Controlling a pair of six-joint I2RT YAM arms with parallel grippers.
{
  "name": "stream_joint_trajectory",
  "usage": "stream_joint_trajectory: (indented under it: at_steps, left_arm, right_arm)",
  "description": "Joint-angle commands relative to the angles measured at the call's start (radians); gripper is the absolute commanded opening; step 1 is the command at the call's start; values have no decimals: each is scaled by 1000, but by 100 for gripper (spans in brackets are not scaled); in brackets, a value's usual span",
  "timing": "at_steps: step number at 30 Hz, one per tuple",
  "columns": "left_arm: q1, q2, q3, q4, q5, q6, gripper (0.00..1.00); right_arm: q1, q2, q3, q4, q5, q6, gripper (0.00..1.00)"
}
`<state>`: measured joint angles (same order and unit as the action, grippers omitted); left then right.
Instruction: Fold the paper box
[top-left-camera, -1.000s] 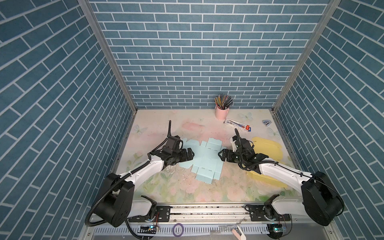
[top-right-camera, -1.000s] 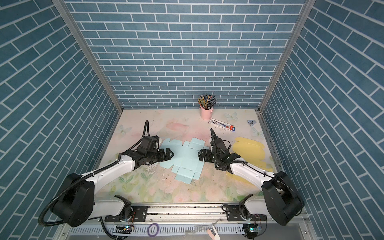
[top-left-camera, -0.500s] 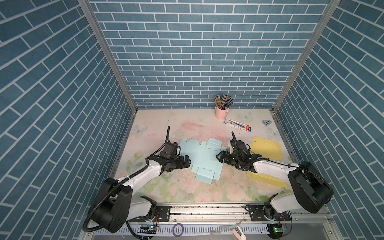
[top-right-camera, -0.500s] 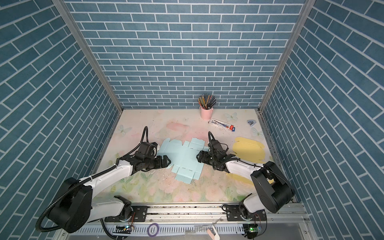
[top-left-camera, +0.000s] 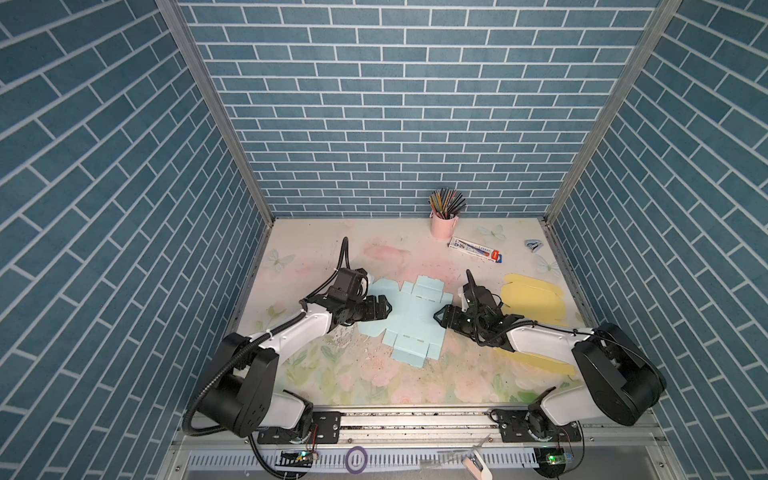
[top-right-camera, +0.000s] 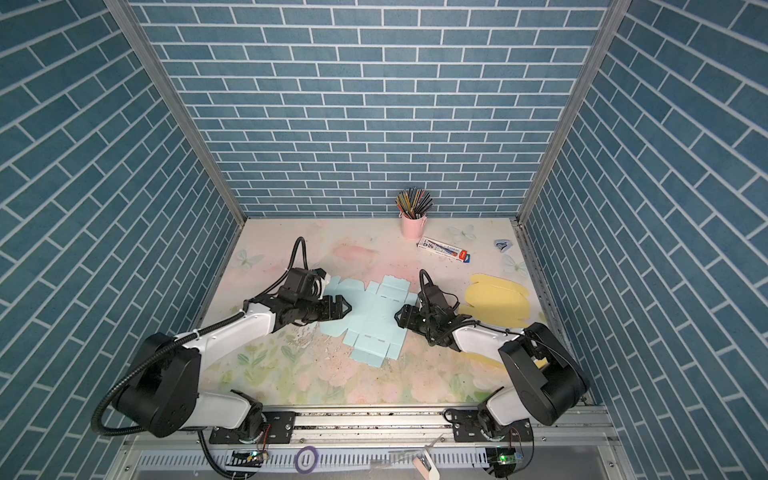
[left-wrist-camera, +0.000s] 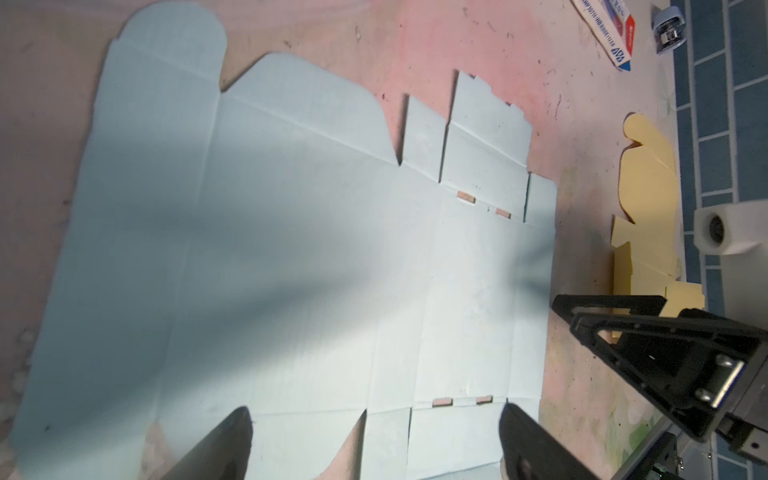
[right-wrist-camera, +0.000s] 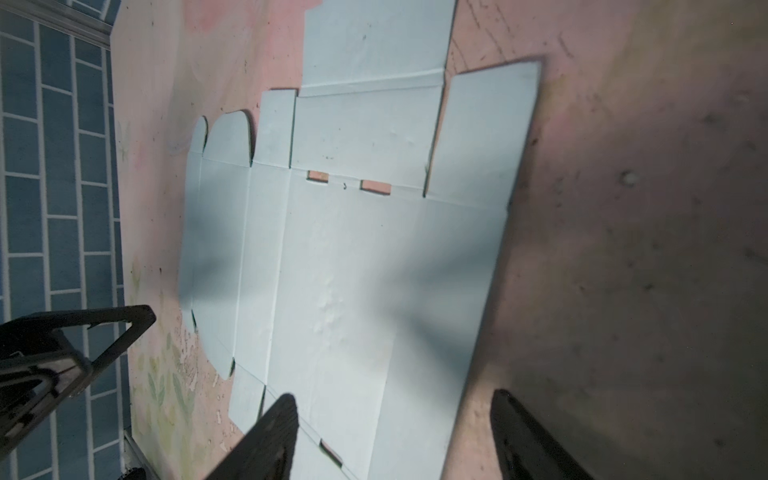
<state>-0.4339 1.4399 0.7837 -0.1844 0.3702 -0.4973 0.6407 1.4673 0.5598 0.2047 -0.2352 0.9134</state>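
Two grippers: left gripper (top-left-camera: 384, 309) and right gripper (top-left-camera: 438, 318) sit low at opposite side edges of the paper box (top-left-camera: 405, 320), facing each other across it
Location: paper box lies flat and unfolded on the table (top-left-camera: 374, 386), between the two arms; every flap is down; no panel is raised
Handling, judged: thin card, so light, springy at the scored creases, likely to slide on the table and to dent under a hard pinch; small dimples show on its middle in the right wrist view
Hold, judged: a side panel's free edge, close to a crease; one side pinned while the other is lifted
Left fingers (left-wrist-camera: 232, 440): spread wide; nothing between them; both stand over the near flaps; contact with the card cannot be told
Right fingers (right-wrist-camera: 274, 436): apart; one over the card, its partner over bare table, the card's edge running between them; nothing clamped
Progress, judged: folding not begun
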Motion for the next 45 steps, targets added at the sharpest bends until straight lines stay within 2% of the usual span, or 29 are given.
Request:
stream_joint_trajectory:
  at_steps: [1,9,17,27,35,45]
  left_arm:
    - [6,68,54,15,32,43,91]
    - [7,188,94,49,28,28,89]
    - [7,224,49,49,-4,16,89]
    - [2,188,-44,66,-8,-17,89]
    - [-46,123,-106,69,-31,-58,89]
    - [-70,74,-175,73,-45,-95,89]
  right_arm:
    - [2,37,-14,70,-32,60,73]
    - [1,70,-22,114,-48,66,67]
    - [-2,103,-21,176,-62,80,59]
    - [-6,105,0,187,-75,78,48]
    - [-10,113,2,200,-80,77,41]
    - [-15,128,13,223,-99,82,28]
